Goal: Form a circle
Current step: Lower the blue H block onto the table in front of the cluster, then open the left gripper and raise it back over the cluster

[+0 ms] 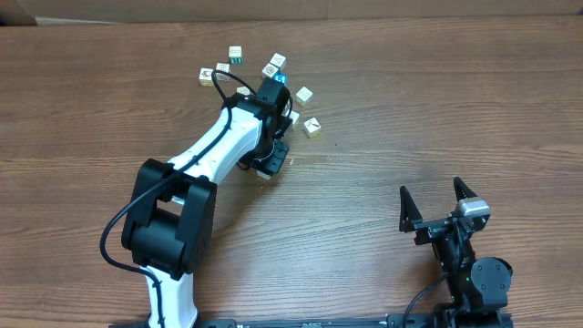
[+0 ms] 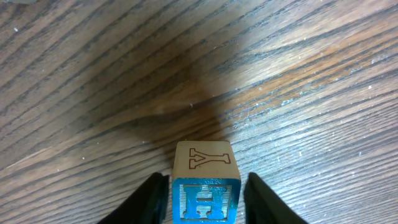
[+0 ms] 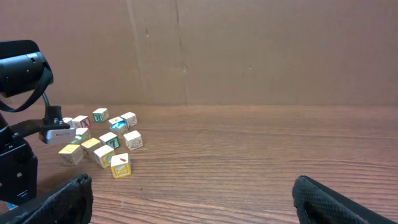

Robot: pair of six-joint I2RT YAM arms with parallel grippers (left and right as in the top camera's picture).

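Wood table [image 1: 474, 100], 1 cube cluster [image 3: 109, 140], 2 hands [image 1: 431, 188] [image 2: 205, 194]

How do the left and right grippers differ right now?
The left gripper is over a single cube, short of the cubes at the far side; the right gripper sits at the near edge, apart from them. The left fingers flank a blue-faced cube with slim gaps; the right fingers gape wide around nothing. Both have black fingers.

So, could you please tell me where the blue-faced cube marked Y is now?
The Y cube sits on the wooden table at the bottom centre of the left wrist view, between the fingers of the left pincer.
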